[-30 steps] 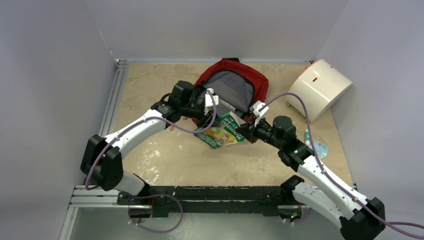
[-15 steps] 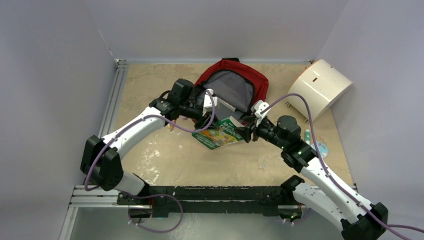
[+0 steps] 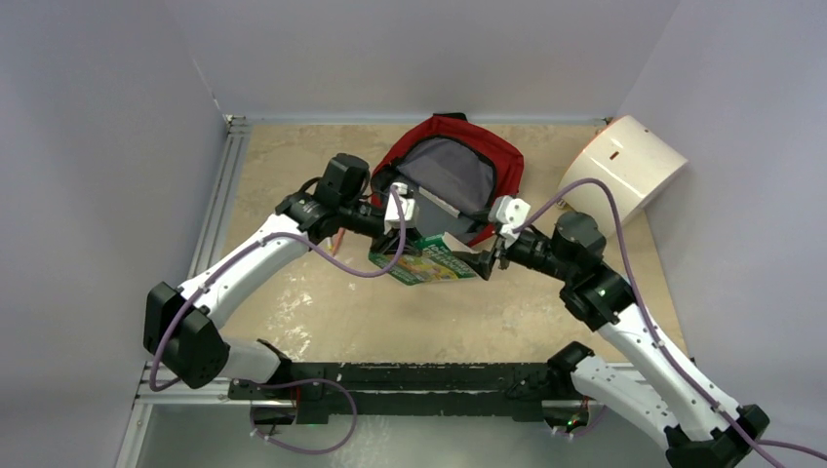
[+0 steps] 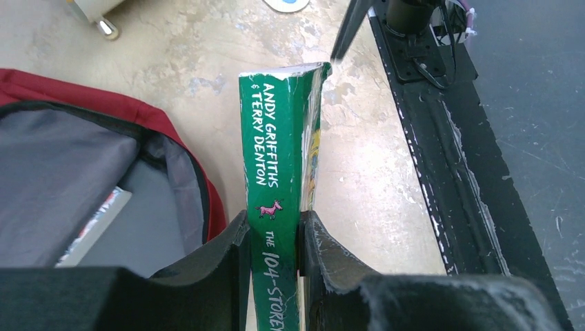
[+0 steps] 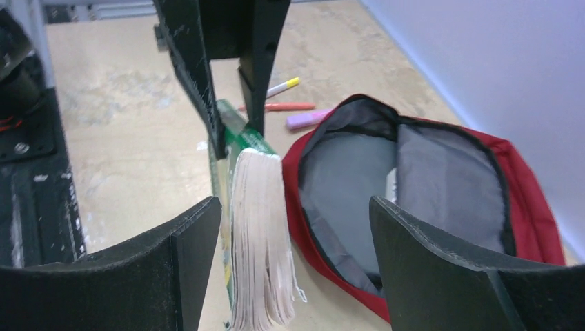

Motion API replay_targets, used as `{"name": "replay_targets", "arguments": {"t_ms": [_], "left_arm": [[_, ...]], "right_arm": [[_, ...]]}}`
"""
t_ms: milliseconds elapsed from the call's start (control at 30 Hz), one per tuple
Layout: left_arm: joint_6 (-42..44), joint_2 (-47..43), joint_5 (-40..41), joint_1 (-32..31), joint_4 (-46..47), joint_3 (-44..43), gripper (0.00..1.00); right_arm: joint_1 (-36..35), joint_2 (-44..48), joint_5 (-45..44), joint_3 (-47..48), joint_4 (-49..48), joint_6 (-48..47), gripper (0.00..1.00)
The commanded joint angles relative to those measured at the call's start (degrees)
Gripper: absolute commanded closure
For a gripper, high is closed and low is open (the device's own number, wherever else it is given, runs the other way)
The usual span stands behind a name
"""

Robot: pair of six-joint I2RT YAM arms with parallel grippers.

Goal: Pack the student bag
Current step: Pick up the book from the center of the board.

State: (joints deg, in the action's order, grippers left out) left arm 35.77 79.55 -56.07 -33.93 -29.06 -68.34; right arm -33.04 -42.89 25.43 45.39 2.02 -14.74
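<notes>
**Item: book held beside open bag**

We list the student bag (image 3: 458, 166), unzipped, lying at the far middle of the table (image 3: 293, 166). Left gripper (image 4: 274, 222) is clamped on the spine of a green book (image 4: 279, 138), just beside the bag. Right gripper (image 5: 293, 207) has its jaws apart, straddling the pages.

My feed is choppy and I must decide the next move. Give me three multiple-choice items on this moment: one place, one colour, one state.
1. Where is the book?
A inside the student bag
B held just outside the bag's near side
C under the bag
2. Its spine colour?
A green
B blue
C black
3. The right gripper is:
A shut on the book
B open around the page edge
C out of view

Answers: B, the left gripper clamps it beside the bag; A, the left wrist view shows green; B, both fingers stand clear.
</notes>
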Motion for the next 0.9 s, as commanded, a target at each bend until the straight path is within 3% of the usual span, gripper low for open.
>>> {"name": "replay_targets", "arguments": {"t_ms": [0,233,533,867], "left_arm": [[3.11,-4.22,-2.70,-0.34,2.96,-3.58,1.00],[3.81,-4.37,-2.60,-0.41,1.90,-3.78,1.00],[4.30,-5.73,-4.46,-0.39,4.08,-2.80,1.00],[2.87,-5.69,-6.61,-0.34,5.37,-2.41,1.00]], "right_arm": [[-0.01,-2.40,9.71,3.08,1.30,-4.18,0.20],[-0.05,-4.46,11.13,3.14,0.25,-3.90,0.16],[-0.01,-7.22,11.09,1.45,-1.26,-4.79,0.18],[-0.01,-9.27,11.88,1.60,0.01,-6.54,0.52]]}}
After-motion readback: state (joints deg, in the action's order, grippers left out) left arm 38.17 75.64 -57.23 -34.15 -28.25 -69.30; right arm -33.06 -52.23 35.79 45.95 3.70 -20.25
